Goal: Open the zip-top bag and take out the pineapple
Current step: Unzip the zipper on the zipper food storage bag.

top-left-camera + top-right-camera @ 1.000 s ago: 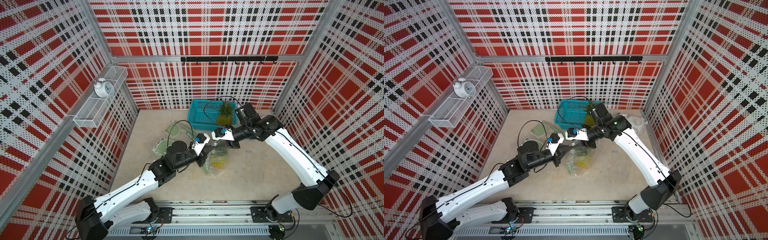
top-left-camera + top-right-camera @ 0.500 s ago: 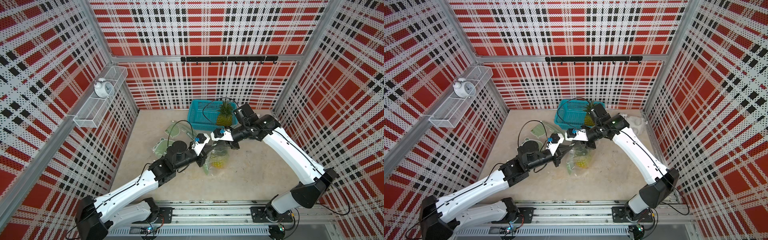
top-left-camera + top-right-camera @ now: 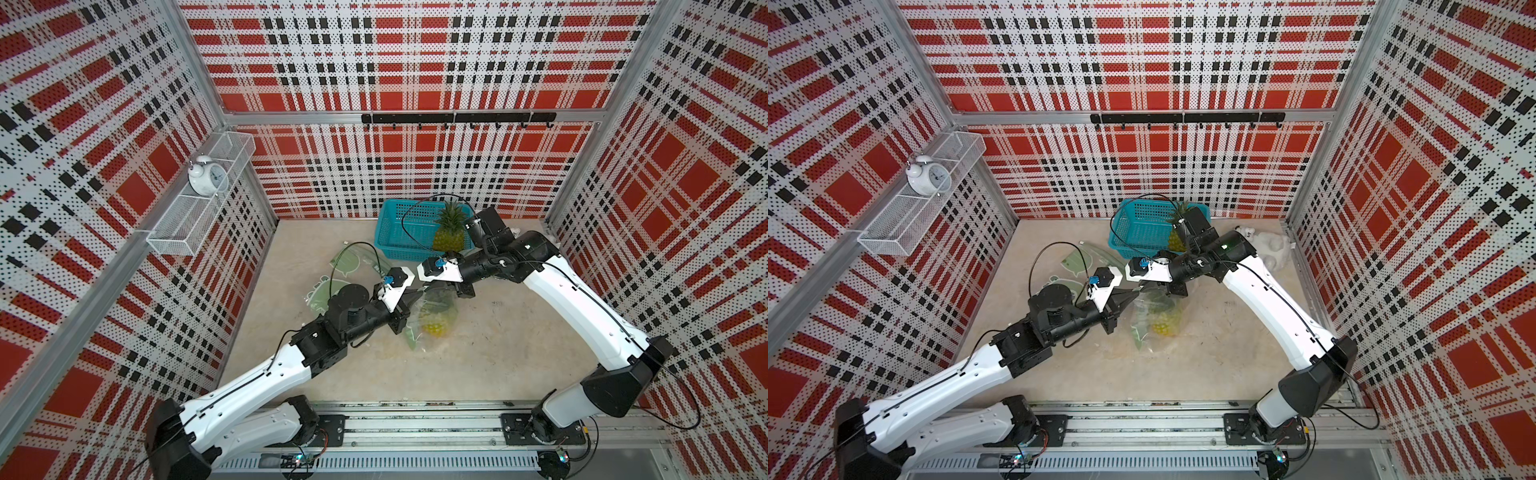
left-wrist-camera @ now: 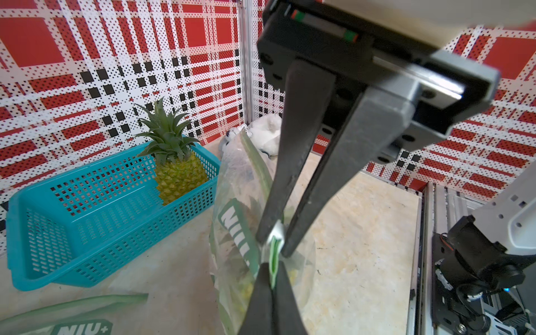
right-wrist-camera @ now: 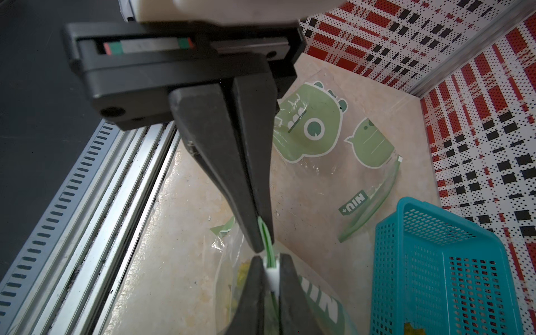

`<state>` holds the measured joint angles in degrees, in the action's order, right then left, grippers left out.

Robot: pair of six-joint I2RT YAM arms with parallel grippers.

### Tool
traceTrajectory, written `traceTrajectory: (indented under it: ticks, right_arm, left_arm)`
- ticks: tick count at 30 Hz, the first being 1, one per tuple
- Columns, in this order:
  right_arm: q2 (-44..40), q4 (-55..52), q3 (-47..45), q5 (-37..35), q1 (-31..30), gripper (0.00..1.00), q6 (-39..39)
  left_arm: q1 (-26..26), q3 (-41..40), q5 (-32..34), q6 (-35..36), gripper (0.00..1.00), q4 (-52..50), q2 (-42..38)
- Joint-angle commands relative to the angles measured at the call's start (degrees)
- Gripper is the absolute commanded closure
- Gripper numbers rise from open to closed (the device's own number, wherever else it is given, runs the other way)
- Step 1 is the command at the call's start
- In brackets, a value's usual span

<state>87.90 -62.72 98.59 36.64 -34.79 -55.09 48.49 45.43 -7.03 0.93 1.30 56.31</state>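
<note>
Since the zip-top bag (image 3: 440, 307) is limp, slippery film, left fingers (image 4: 261, 295) pinch its zip strip (image 4: 272, 268), right fingers (image 5: 249, 290) its slider (image 5: 272, 275).

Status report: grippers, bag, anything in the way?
Left gripper shut on bag's green seal, right gripper on its slider. Pineapple inside bag. Basket stands apart.

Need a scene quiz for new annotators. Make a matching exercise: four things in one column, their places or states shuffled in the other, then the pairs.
Things
1. clock
2. upright pineapple
3. empty bag
4. full bag

Places or states
A. pinched at its top by left gripper and right gripper
B. flat on the table
C. on the wire shelf
D. in the teal basket

Pairs: 1-C, 2-D, 3-B, 4-A
</note>
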Motion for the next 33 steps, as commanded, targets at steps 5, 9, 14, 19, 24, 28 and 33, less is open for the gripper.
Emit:
traceTrajectory:
  ticks: [5, 9, 14, 19, 24, 28, 33]
  right_arm:
    - [-2.4, 3.9, -2.2, -8.7, 2.8, 0.96, 2.8]
    - [-3.5, 4.6, -3.3, -10.0, 4.7, 0.96, 3.7]
    - [-5.0, 6.0, -5.8, -12.3, 7.4, 0.96, 5.0]
    - [-6.7, 7.6, -8.4, -15.2, 10.3, 0.96, 6.8]
    - [-8.4, 9.2, -11.5, -17.6, 13.1, 0.96, 8.5]
    - [-9.7, 10.5, -13.4, -19.4, 14.6, 0.96, 9.6]
    - [-10.3, 10.7, -14.2, -22.8, 17.1, 0.96, 10.5]
  left_arm:
    - [-0.1, -1.5, 2.0, 0.6, 1.00, 0.7, -3.6]
    - [-0.3, -2.0, 2.7, 0.5, 1.00, 0.5, -4.7]
    - [-1.2, -2.7, 3.6, 0.2, 1.00, 0.3, -5.8]
    - [-2.7, -3.3, 3.9, -0.5, 1.00, 0.0, -6.9]
    - [-3.8, -4.1, 4.0, -0.9, 1.00, -0.2, -8.1]
    - [-4.2, -4.3, 4.3, -1.1, 1.00, -0.5, -8.3]
    - [-4.7, -4.6, 4.5, -1.0, 1.00, -0.8, -8.5]
